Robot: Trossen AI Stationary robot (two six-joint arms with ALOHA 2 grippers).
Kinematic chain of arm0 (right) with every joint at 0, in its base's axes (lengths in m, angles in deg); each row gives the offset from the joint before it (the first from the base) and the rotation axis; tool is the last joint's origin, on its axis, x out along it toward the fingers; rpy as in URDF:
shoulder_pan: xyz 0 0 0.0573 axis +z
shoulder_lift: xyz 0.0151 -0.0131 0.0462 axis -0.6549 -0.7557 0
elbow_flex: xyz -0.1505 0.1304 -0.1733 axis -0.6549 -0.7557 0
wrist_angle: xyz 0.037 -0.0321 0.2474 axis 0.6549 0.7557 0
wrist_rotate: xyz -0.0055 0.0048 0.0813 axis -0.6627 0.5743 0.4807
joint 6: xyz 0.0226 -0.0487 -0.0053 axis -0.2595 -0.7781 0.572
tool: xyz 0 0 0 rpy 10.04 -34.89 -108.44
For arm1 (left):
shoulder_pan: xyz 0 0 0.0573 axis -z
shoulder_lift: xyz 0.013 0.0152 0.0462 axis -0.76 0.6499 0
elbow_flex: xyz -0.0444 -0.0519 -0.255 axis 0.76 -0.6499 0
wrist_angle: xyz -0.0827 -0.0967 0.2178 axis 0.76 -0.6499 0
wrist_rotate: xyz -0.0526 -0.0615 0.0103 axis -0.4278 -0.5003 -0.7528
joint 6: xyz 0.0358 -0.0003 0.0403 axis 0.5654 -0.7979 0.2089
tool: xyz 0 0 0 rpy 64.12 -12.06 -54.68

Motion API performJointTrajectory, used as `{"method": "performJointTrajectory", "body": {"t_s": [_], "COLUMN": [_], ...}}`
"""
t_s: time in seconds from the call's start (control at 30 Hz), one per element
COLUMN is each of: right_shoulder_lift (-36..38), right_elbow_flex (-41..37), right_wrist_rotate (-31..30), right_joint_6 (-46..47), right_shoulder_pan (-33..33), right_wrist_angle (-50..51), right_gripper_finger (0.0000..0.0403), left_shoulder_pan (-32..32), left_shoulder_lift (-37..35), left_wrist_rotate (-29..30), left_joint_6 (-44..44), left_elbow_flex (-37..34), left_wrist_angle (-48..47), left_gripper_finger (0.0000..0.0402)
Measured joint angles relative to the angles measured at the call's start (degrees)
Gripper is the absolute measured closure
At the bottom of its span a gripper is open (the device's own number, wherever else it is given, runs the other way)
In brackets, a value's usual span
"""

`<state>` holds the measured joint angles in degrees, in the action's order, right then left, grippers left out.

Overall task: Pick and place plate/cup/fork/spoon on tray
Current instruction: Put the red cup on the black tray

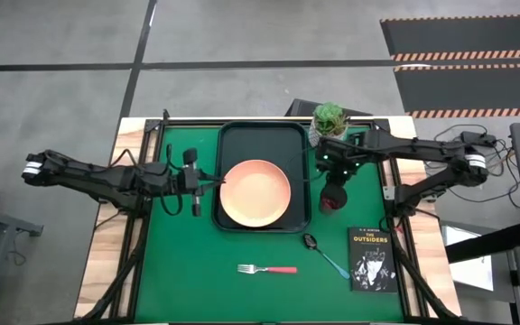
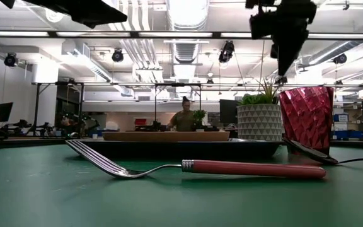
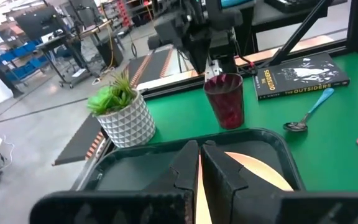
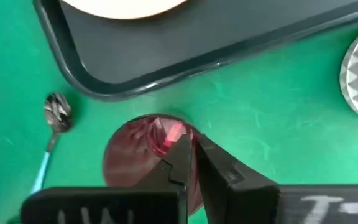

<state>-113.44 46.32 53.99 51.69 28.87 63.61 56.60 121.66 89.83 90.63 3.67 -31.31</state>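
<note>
The salmon-pink plate (image 1: 255, 192) lies flat in the dark tray (image 1: 262, 135) at the middle of the green mat. My left gripper (image 1: 213, 184) is high above the plate's left rim, its fingers (image 3: 219, 171) shut to a slit. My right gripper (image 1: 334, 179) is above the dark red cup (image 1: 332, 199), right of the tray, and shut on nothing. The fork (image 1: 267, 268) and the blue-handled spoon (image 1: 323, 255) lie flat on the mat near the front. My left gripper is level above the plate's left rim (image 1: 222, 185); it does not touch the plate. My right gripper is empty, clear above the cup. The fingers point down from above. The cup stands upright with its base on the mat (image 2: 304, 151).
A white pot with a green plant (image 1: 329, 119) stands at the tray's far right corner, close to my right arm. A black book (image 1: 372, 259) lies at the front right beside the spoon. A person shows far off in the room in the low view (image 2: 184, 116).
</note>
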Motion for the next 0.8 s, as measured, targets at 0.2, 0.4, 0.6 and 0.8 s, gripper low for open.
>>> {"method": "performJointTrajectory", "body": {"t_s": [0.2,0.4,0.6,0.8], "right_shoulder_lift": [-2.0,-3.9,-6.3,-8.3], "right_elbow_flex": [-0.2,-0.3,-0.5,-1.4], "right_wrist_rotate": [-1.1,-5.8,-5.8,-5.8], "right_joint_6": [-5.4,-9.5,-10.6,-11.8], "right_shoulder_pan": [0.8,1.2,1.3,1.3], "right_wrist_angle": [1.0,1.4,1.3,1.3], "right_gripper_finger": [0.0322,0.0245,0.0218,0.023], "left_shoulder_pan": [0.0,0.0,0.0,0.0], "left_shoulder_lift": [-0.6,-0.3,-0.3,-0.3], "left_wrist_rotate": [0.0,0.0,0.2,0.2], "left_joint_6": [0.0,-0.1,0.0,0.0], "left_elbow_flex": [0.0,-0.3,-0.8,-0.9], "left_wrist_angle": [-0.2,-0.4,-0.2,-0.2], "left_gripper_finger": [0.04,0.04,0.04,0.04]}}
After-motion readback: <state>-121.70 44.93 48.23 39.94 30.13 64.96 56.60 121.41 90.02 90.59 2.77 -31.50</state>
